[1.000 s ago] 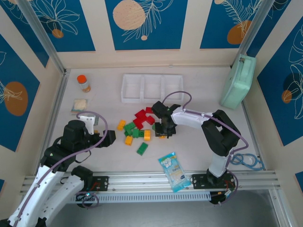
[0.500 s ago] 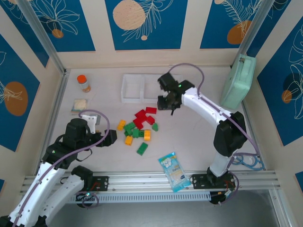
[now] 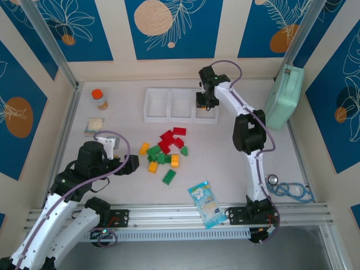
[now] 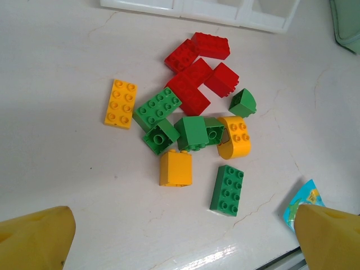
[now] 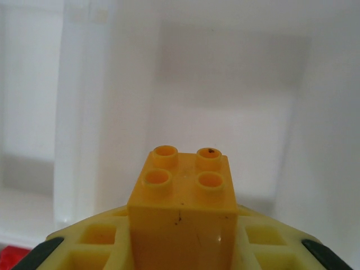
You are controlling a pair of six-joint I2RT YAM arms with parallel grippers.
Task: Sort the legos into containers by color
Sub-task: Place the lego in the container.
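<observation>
Sorting at an early stage, top view with wrist-view insets. The legos lie in a loose red, green and yellow-orange cluster at the centre of the bench. About a dozen are not yet sorted. The containers, a white three-bin tray, sit at 12 o'clock from the cluster, and the bin floors that can be seen hold no bricks.

The right arm reaches from its base at 5 o'clock fully out toward 12 o'clock. The right end effector hangs over the 3 o'clock bin, its fingers closed on one yellow-orange brick, studs facing away from the bin floor. Judged status: first brick at the drop point, release pending.

The left arm is folded at 8 o'clock. The left end effector is spread wide and holds nothing, facing the cluster at its 3 o'clock.
</observation>
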